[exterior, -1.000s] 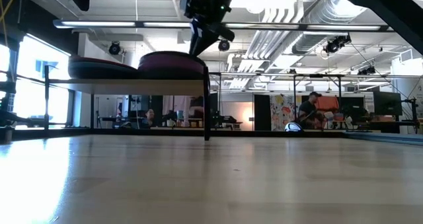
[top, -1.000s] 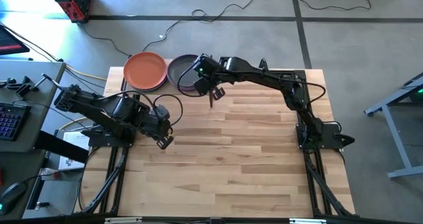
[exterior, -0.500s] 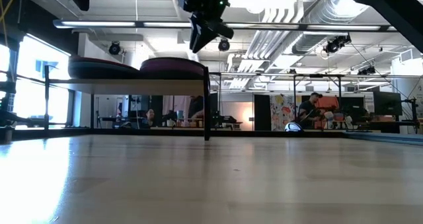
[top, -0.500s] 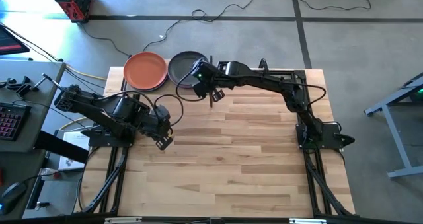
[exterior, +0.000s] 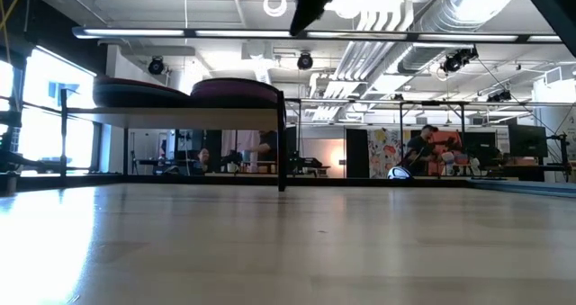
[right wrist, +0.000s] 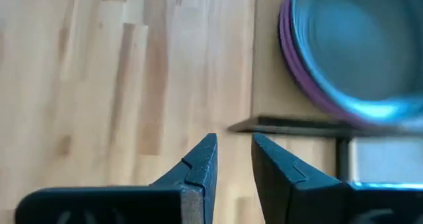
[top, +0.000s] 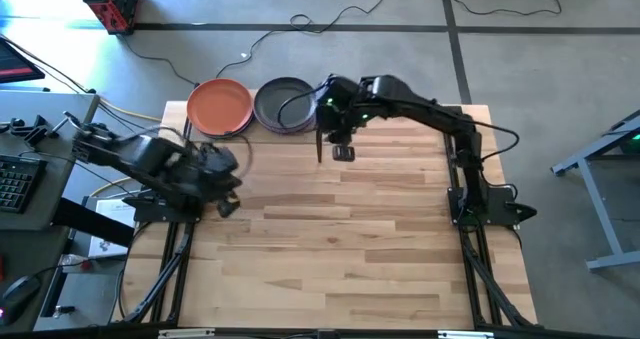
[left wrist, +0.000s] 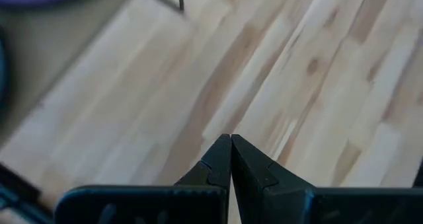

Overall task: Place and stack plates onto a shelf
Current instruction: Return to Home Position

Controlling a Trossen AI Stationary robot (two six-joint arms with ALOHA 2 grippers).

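Two plate stacks rest on the small light-wood shelf (exterior: 189, 117). The left stack has the orange plate (top: 220, 106) on top. The right stack has a dark grey plate (top: 284, 103) lying on a purple one (right wrist: 291, 65). In the low view both stacks (exterior: 236, 92) show side on, so the lower plates are mostly hidden. My right gripper (right wrist: 232, 139) hovers open over the tabletop, just off the shelf's right front post (top: 318, 145), its fingers a narrow gap apart. My left gripper (left wrist: 230, 139) is shut over bare tabletop near the left edge (top: 226, 205).
The shelf stands at the table's far left on thin black posts (exterior: 282, 152), with room beneath it. The plank tabletop (top: 360, 239) stretches wide toward the near and right edges. People sit in the room beyond the table (exterior: 423, 152).
My right gripper has drawn back from over the right stack toward the table's right and near side, rising almost out of the low view. The top plate of that stack has settled slightly lower. My left arm has pulled back toward the table's left edge.
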